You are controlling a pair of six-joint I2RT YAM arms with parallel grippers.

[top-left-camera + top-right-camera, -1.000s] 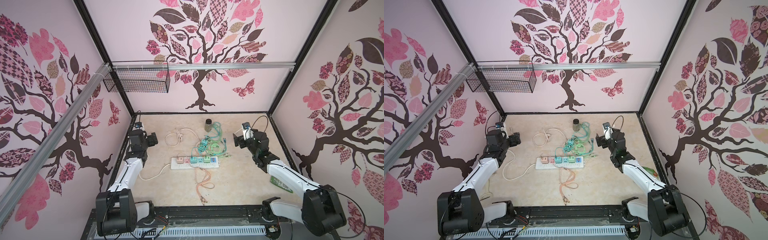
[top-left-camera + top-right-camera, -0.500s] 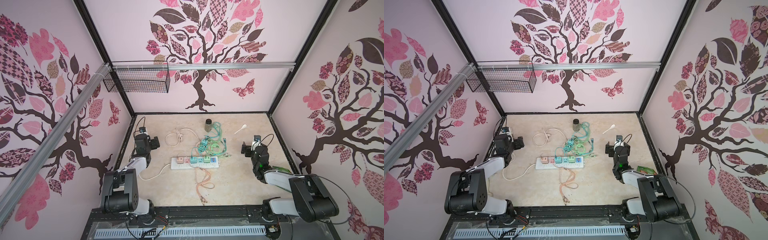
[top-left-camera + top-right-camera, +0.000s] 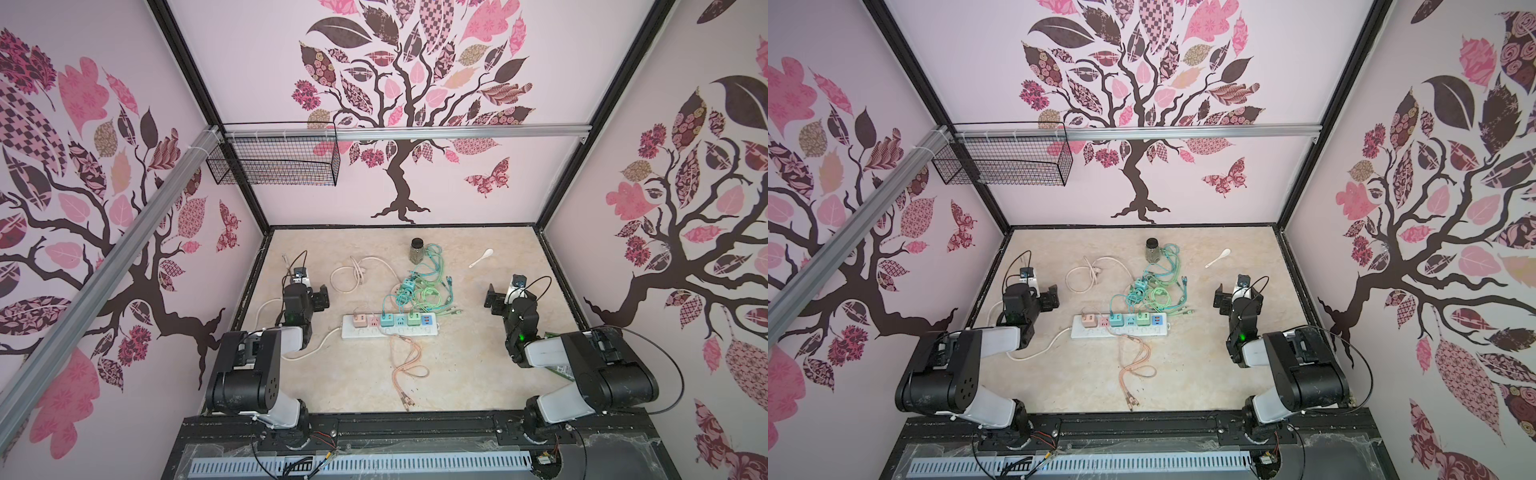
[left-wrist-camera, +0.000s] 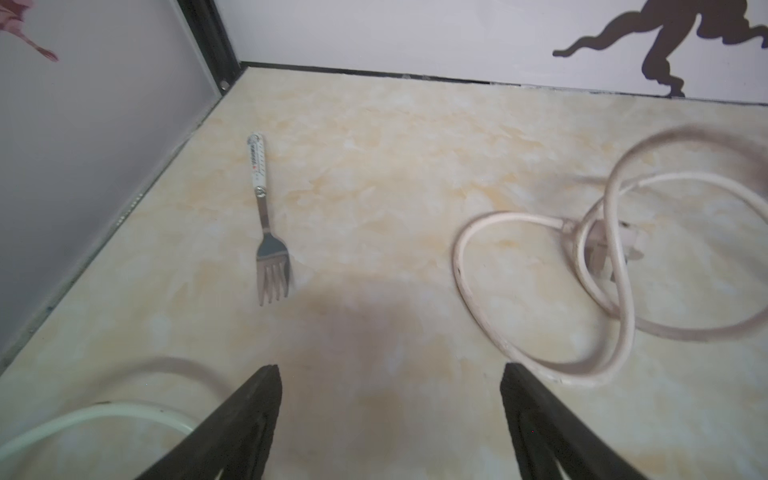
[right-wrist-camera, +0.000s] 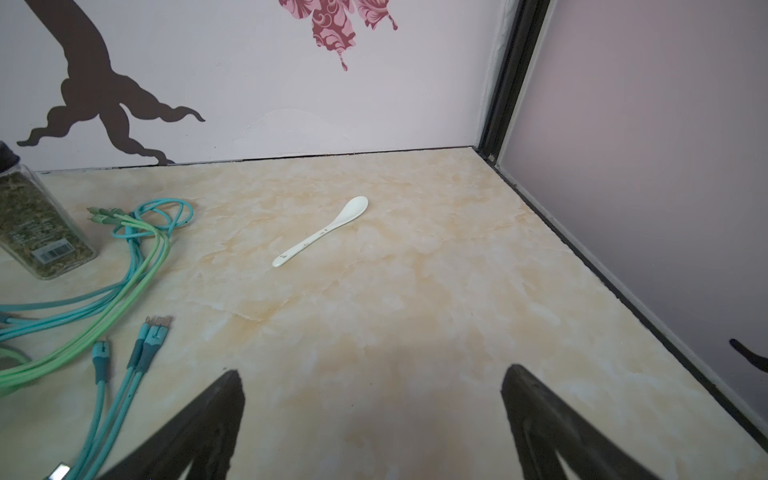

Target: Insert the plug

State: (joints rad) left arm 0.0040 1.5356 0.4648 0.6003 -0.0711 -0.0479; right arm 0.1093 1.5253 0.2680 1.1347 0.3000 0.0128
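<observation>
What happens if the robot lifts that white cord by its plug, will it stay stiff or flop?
Probably flops: the cream cord lies in loose loops crossing itself. The loops would likely trail behind the plug and may snag each other. It looks thick, so it might keep some curl.

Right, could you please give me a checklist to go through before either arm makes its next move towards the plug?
1. Left gripper open and empty: ok.
2. Right gripper open and empty: ok.
3. Power strip flat between the arms: ok.
4. Free socket on the strip: ok; one shows between the teal and green adapters.
5. Cream plug clear to grasp: not ok; its cord loops across it.
6. Fork and spoon away from the strip: ok.
</observation>
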